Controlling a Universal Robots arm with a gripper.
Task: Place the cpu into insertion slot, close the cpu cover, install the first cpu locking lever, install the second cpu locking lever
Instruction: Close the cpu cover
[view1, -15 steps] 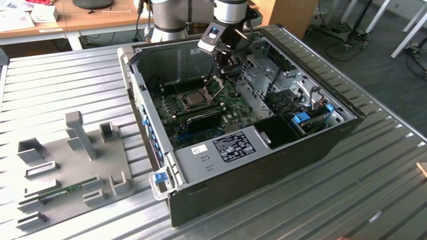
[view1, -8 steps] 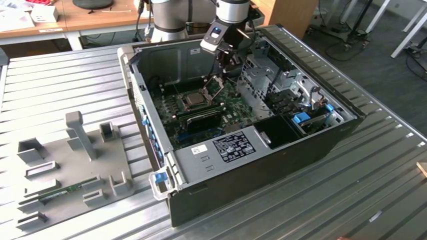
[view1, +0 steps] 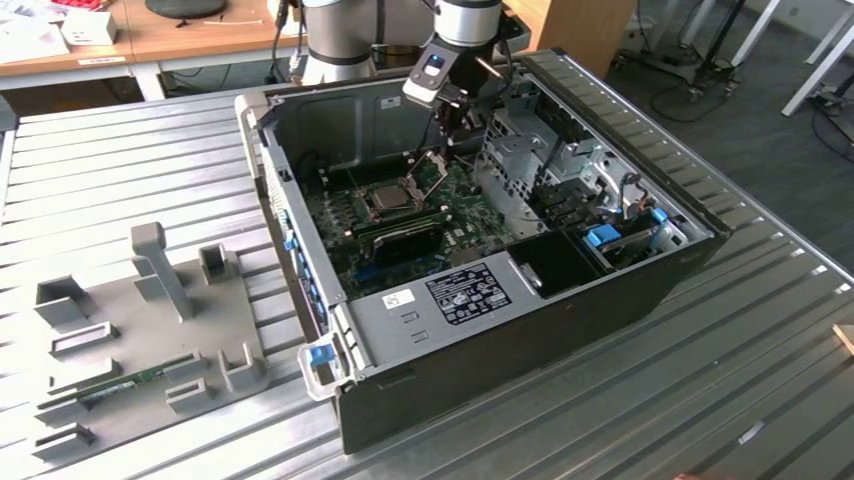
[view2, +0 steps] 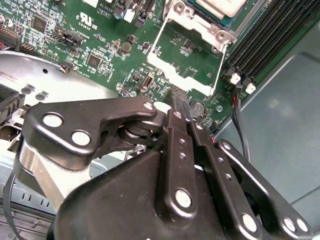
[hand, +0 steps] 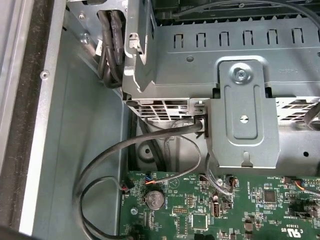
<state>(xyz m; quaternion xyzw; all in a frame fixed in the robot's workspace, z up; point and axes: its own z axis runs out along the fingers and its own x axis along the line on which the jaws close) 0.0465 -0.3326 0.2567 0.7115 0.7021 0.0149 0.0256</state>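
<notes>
cpu cover (view2: 175, 76): square silvery frame, swung up off the socket and standing tilted. its hinged edge is at the socket and its free edge is toward the fingertips. green board shows through its window.
insertion slot (view2: 216, 29): just beyond the cover's hinge, uncovered, with a metal rim around it.
cpu (view1: 392, 198): lies flat in the slot, face up, edges square with the rim.
motherboard (view2: 100, 35): green, flat on the floor of the case. the long black memory slots (view2: 270, 35) run beside the socket.
drive cage (hand: 240, 100): grey sheet metal in the first wrist view, standing over the board's edge, with dark cables (hand: 115, 150) looping beside it.
case (view1: 534, 330): black tower on its side, open side up.
table (view1: 747, 350): ribbed metal top carrying the case.
fixture plate (view1: 147, 330): grey, with upright blocks, on the table at the exterior view's left, apart from the case.
room: wooden desks (view1: 187, 35) behind the table and dark floor (view1: 721, 110) at the exterior view's right.
arm (view1: 467, 20): comes down from the far side into the open case, wrist above the socket's far edge.
gripper (view2: 178, 98): black fingers drawn together, tips at the cover's free edge. i cannot tell whether metal is pinched between them.
</notes>
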